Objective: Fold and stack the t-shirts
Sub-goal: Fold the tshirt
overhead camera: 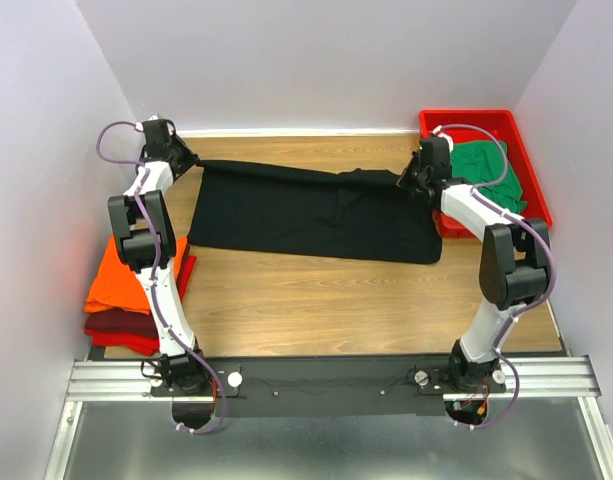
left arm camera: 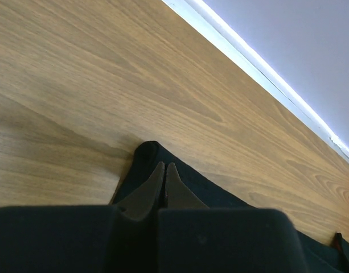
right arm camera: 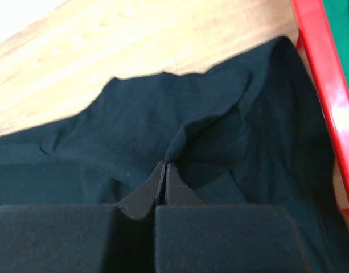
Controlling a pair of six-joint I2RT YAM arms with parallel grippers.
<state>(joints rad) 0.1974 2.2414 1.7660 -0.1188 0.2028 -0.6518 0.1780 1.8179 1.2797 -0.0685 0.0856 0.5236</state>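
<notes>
The large black t-shirt (overhead camera: 306,215) lies spread across the far half of the wooden table. My left gripper (overhead camera: 189,160) is shut on its far left corner, which shows in the left wrist view (left arm camera: 220,193) under the closed fingertips (left arm camera: 164,166). My right gripper (overhead camera: 408,183) is shut on a raised fold at its far right edge (right arm camera: 163,114), fingertips together (right arm camera: 164,165). The orange t-shirt (overhead camera: 121,280) lies folded on the dark red one (overhead camera: 126,325) at the left edge. The green t-shirt (overhead camera: 491,170) lies in the tray.
The red plastic tray (overhead camera: 466,117) stands at the far right corner, its rim (right arm camera: 319,68) close beside my right gripper. White walls enclose the table on the far, left and right sides. Bare wood (overhead camera: 326,300) lies between the black shirt and the arm bases.
</notes>
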